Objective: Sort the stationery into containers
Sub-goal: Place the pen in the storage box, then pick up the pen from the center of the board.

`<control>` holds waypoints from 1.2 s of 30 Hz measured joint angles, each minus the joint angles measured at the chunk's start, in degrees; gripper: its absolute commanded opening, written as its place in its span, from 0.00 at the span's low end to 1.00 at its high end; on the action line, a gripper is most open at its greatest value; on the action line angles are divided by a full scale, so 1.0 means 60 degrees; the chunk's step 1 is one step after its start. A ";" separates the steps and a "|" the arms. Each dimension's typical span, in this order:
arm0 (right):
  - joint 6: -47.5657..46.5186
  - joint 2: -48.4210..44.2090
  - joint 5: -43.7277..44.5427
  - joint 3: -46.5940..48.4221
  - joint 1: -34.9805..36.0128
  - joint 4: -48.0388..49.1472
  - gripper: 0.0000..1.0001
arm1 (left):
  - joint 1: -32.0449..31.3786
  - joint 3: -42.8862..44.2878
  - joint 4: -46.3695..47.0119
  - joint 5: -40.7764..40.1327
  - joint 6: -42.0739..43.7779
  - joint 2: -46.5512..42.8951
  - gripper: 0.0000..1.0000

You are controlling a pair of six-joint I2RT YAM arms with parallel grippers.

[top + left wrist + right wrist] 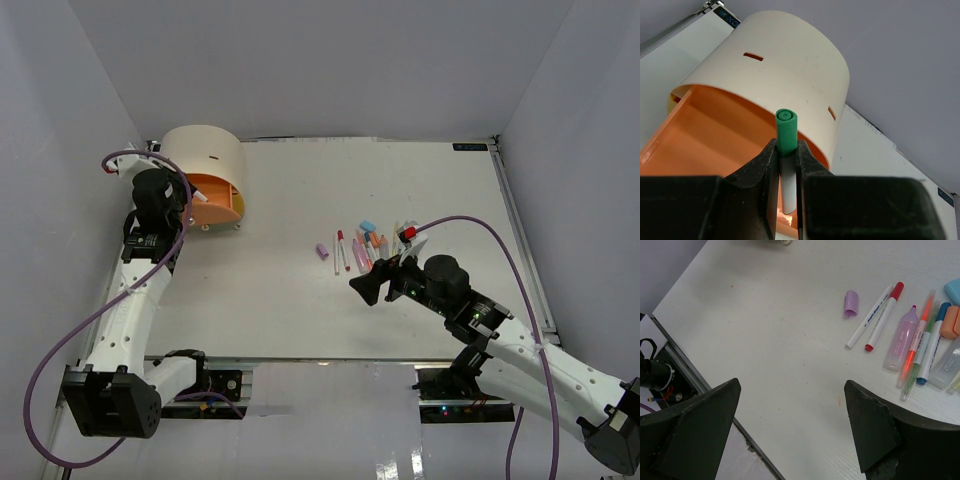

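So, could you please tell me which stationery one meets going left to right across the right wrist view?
Small lilac cap-shaped block, white pen with blue lettering, white marker with red ends, translucent pink highlighter; the rest overlaps.

cabinet [205, 150] far left on table [260, 310], pens [362, 247] centre-right

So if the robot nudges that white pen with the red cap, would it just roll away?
Probably, if pushed sideways: the red-capped pen looks round and slim, lying free on the smooth table. It looks rigid and likely light, so it should lift without bending. The white pen beside it may get knocked too.
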 measured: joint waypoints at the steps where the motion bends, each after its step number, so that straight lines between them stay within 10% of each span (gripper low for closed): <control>1: 0.0000 -0.0004 0.0000 0.0000 0.0000 0.0000 0.91 | 0.0000 -0.0029 0.0011 0.0022 -0.0044 0.0011 0.23; 24: -0.0004 0.0073 0.0197 0.0029 0.0000 -0.0215 0.91 | 0.0109 0.0066 -0.0361 -0.0346 0.0226 0.0087 0.98; 36: -0.0044 0.3716 0.1315 0.2269 0.0098 -0.2106 0.96 | 0.0117 0.1639 -0.2382 0.0572 0.2466 -0.0652 0.98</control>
